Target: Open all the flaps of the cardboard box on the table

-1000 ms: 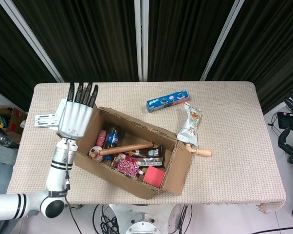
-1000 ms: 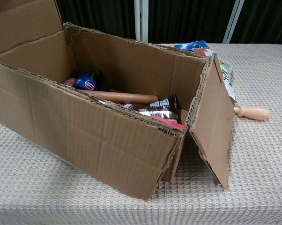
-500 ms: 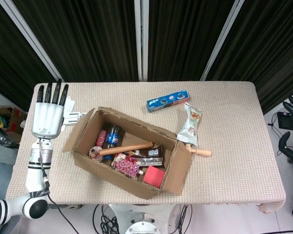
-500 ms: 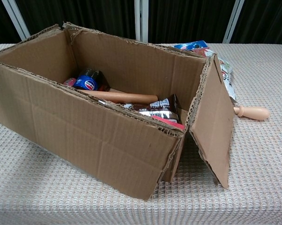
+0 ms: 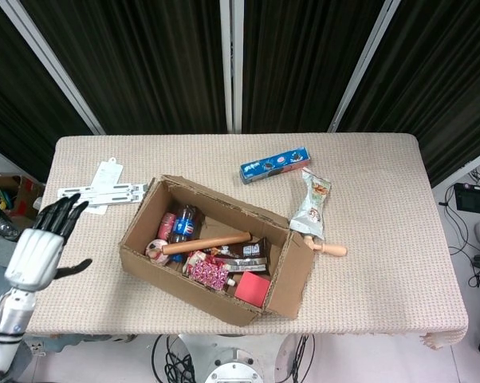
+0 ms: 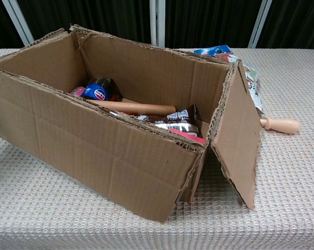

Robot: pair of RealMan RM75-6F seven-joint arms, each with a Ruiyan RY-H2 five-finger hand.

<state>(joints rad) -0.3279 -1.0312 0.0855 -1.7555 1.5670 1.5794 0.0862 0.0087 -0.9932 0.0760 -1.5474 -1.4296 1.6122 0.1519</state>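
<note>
Cardboard box [image 5: 212, 267] sits open on the table [image 5: 383, 263]; left robot hand [image 5: 41, 247] hangs empty, fingers spread.

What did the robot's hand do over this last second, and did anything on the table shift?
The left hand drew back from the left end flap of the cardboard box, moving off past the table's left edge with nothing in it. The flap it had been against folded outward and down. The box, its contents, the blue packet and the snack bag stayed put.
</note>
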